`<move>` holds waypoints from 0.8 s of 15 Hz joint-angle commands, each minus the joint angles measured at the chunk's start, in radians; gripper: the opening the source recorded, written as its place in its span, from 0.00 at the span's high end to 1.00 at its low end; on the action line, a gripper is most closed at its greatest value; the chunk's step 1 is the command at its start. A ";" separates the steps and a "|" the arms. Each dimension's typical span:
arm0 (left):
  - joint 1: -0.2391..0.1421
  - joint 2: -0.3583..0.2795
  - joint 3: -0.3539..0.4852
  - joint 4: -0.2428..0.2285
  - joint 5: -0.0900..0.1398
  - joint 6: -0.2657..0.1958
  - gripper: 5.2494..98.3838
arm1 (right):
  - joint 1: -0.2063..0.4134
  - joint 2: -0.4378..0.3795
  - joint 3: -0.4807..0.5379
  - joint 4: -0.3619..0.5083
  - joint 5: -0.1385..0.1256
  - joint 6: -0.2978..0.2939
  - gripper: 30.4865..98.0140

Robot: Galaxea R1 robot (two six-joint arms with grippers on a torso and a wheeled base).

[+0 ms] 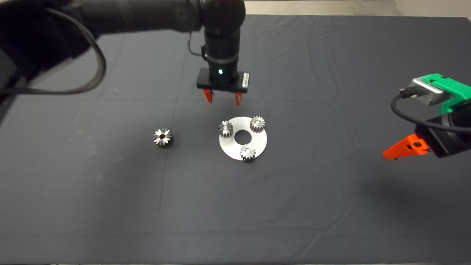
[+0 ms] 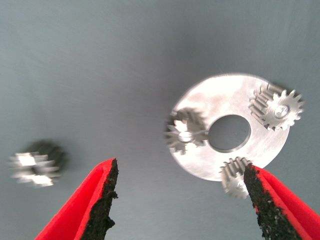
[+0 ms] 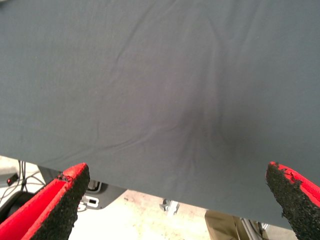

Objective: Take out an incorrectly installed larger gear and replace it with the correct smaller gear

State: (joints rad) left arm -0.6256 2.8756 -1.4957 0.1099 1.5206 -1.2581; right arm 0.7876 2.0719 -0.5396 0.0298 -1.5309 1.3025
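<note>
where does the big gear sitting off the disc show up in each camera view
Head view: the larger gear lies alone on the mat, left of the round plate.
Left wrist view: it is a blurred shape near the picture's left edge, beside one red finger of the left gripper.
Right wrist view: not in it; only the right gripper's fingers, mat and floor.
Shared landmark: the round plate with its centre hole, seen in the head and left wrist views.

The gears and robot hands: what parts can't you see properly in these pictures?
- The larger gear alone on the mat: smeared by blur in the left wrist view, teeth uncountable.
- One small gear on the round plate: partly behind a pad of the left gripper.
- The right gripper: fingers overlap in the head view; its wrist view shows only the fingers, mat and floor.
</note>
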 commanded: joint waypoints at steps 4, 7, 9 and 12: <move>-0.177 -0.076 0.210 -0.067 0.075 -0.066 0.32 | 0.132 0.065 -0.040 0.035 -0.089 0.000 0.07; -0.206 -0.124 0.365 -0.102 0.073 -0.153 0.27 | 0.170 0.095 0.013 0.036 -0.086 0.027 0.07; -0.207 -0.133 0.463 -0.108 0.073 -0.227 0.27 | 0.170 0.129 0.050 0.035 -0.084 0.102 0.07; -0.206 -0.153 0.592 -0.125 0.072 -0.323 0.27 | 0.171 0.232 0.098 0.031 -0.086 0.205 0.07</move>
State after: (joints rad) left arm -0.7909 2.7479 -1.0290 0.0236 1.5251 -1.4850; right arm 0.9279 2.1961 -0.5094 0.0321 -1.5313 1.3947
